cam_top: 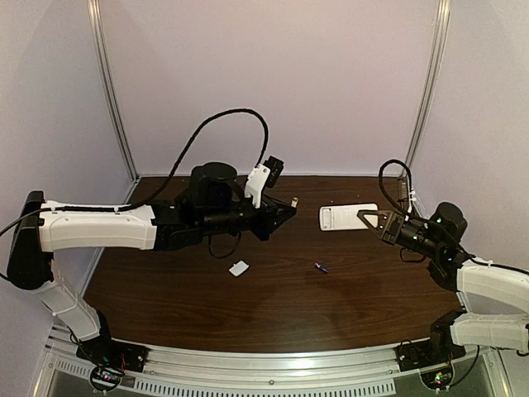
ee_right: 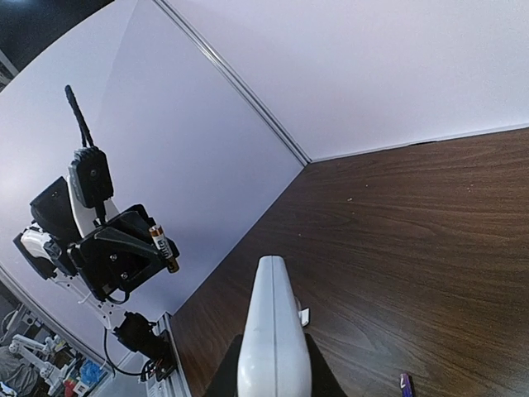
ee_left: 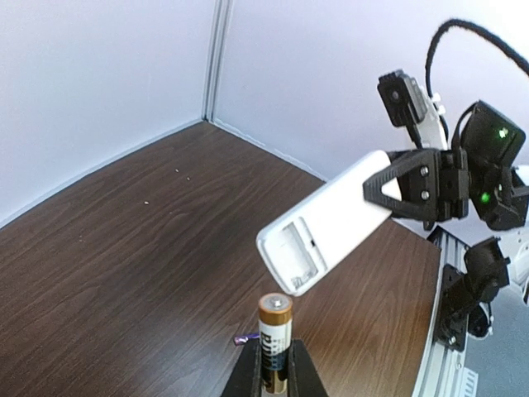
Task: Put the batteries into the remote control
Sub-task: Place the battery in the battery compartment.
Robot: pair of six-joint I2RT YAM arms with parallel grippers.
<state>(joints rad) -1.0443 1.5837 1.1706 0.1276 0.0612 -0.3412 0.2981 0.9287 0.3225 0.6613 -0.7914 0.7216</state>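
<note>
My left gripper [ee_left: 276,368] is shut on the gold-brown battery [ee_left: 276,331], which stands up between the fingers with its gold cap on top. My right gripper [ee_right: 273,376] is shut on one end of the white remote control [ee_right: 273,335] and holds it above the table. The remote's plain back faces up, and its battery bay [ee_left: 295,255] at the free end lies open. In the top view the held battery [cam_top: 294,201] is a short gap left of the remote [cam_top: 347,217]. The dark blue-purple battery [cam_top: 320,266] lies on the table between the two arms.
A small white piece, apparently the battery cover [cam_top: 239,268], lies on the dark wooden table [cam_top: 248,314] below the left gripper [cam_top: 289,208]. White walls close in the back and sides. A metal rail [cam_top: 273,364] runs along the near edge.
</note>
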